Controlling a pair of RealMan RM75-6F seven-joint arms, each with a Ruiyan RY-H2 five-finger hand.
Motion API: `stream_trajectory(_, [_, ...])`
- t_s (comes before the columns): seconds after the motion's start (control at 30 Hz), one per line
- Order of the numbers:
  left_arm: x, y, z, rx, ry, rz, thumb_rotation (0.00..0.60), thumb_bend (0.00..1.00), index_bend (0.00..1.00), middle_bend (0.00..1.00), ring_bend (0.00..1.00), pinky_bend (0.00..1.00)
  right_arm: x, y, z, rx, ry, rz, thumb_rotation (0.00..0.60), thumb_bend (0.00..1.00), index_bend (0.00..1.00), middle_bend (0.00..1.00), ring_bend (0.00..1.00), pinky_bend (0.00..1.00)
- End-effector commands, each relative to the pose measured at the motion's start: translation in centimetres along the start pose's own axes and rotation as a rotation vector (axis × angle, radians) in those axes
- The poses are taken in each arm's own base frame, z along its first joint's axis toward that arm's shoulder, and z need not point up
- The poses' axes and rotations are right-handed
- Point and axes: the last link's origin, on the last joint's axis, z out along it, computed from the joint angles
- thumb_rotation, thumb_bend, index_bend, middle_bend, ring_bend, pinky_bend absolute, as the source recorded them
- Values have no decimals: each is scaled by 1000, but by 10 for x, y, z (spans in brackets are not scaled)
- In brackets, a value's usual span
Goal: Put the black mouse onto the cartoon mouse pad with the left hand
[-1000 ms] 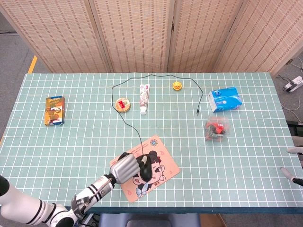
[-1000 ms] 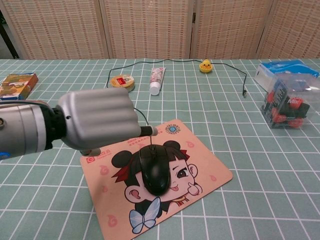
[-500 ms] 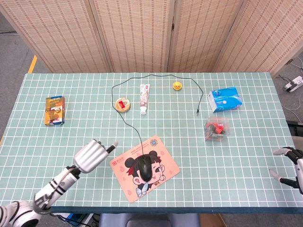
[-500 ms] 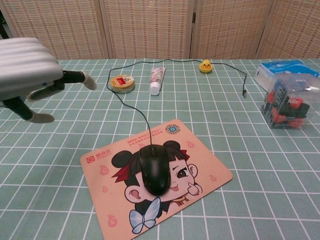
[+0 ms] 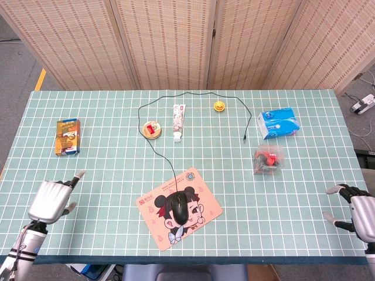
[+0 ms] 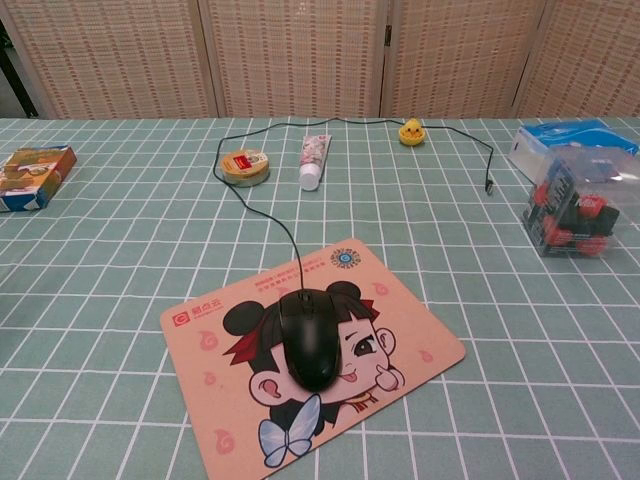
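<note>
The black mouse (image 5: 179, 206) (image 6: 309, 338) lies on the cartoon mouse pad (image 5: 153, 206) (image 6: 420, 345), over the printed girl's face, with nothing touching it. Its thin black cable (image 5: 157, 150) (image 6: 262, 206) runs back across the table in a loop. My left hand (image 5: 53, 196) hovers at the table's front left corner, far left of the pad, fingers apart and holding nothing. My right hand (image 5: 354, 207) is at the front right edge, fingers spread and empty. The chest view shows neither hand.
An orange snack box (image 5: 68, 137) lies at the left. A round tin (image 5: 152, 129), a toothpaste tube (image 5: 178, 122) and a small yellow duck (image 5: 218, 106) sit at the back. A blue tissue pack (image 5: 279, 124) and a clear box of red items (image 5: 268, 160) are on the right.
My left hand has drawn away from the mouse, moving left and back to the table's front left corner and out of the chest view. The mouse stays on the pad. My right hand lowered slightly into view.
</note>
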Motion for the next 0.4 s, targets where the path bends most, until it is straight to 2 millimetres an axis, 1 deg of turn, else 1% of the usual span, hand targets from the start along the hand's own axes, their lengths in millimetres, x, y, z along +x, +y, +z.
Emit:
stream_trajectory(0.03, [-5,-15,-24,105,-9,-45,600,211,198,611,677,890,-2,-1,1,1,-6,-7,600,127,404,398,368,423])
stream_trajectory(0.13, [-6,-21,-39,144,16,-83,600,211,235,608,676,889,-3,-3,2,4,-9,-14,600,127,404,399,368,424])
stream_trajectory(0.23, [-12,-28,-52,169,39,-117,600,211,248,598,676,889,-7,-6,3,13,-17,-23,600,127,404,399,369,424])
stream_trajectory(0.4, [-15,-32,-58,179,23,-107,600,211,270,593,676,889,-14,-8,5,17,-53,-32,600,127,404,399,369,423])
